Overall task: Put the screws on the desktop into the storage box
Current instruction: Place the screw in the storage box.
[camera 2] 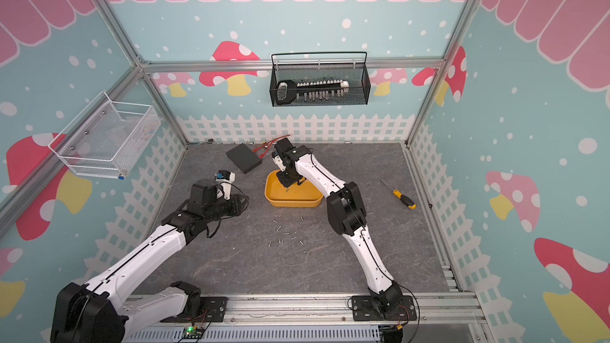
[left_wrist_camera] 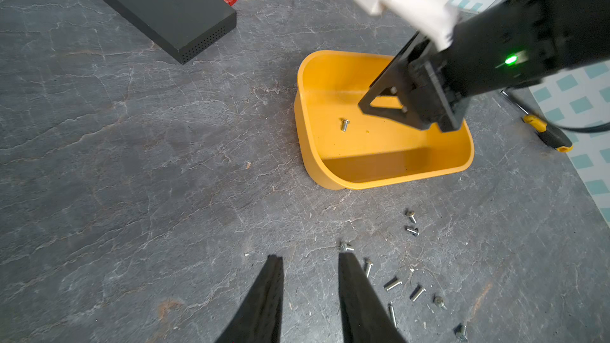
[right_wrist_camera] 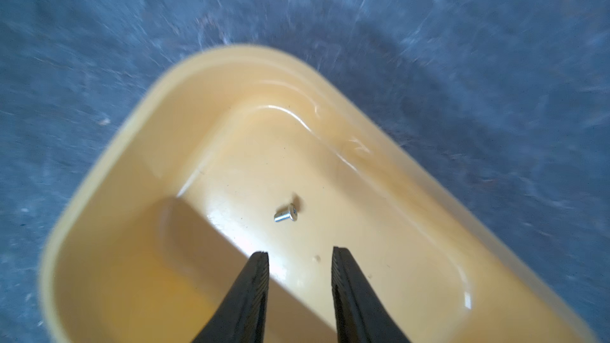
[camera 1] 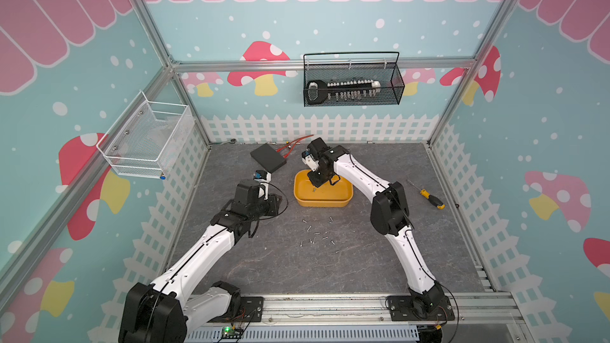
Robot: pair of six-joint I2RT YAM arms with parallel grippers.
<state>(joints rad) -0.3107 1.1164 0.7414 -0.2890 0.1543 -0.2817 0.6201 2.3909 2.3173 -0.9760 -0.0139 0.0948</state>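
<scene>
One screw [right_wrist_camera: 286,216] lay on the floor of the yellow storage box [left_wrist_camera: 373,163] and no other showed in it, so I judged the task barely begun. The right hand [right_wrist_camera: 300,254] hung above that box with its jaws spread and nothing between them (the screw lay just beyond its fingertips, untouched). Roughly a dozen loose screws [camera 1: 317,233] lay scattered on the tabletop [camera 1: 264,275] at about 6 o'clock from the box in both top views, clear of its wall; all of those were left to carry over. The left hand [left_wrist_camera: 310,257] sat at about 9 o'clock from the box, jaws parted and empty, its fingertips high above the tabletop and clear of the scatter.

The right arm covered part of the box floor in the top views and the left wrist view, so a further screw there could not be ruled out. The tabletop was smeared in the right wrist view. In the top views the left hand's fingertips hid under its own wrist, and the screws were too small to count exactly
</scene>
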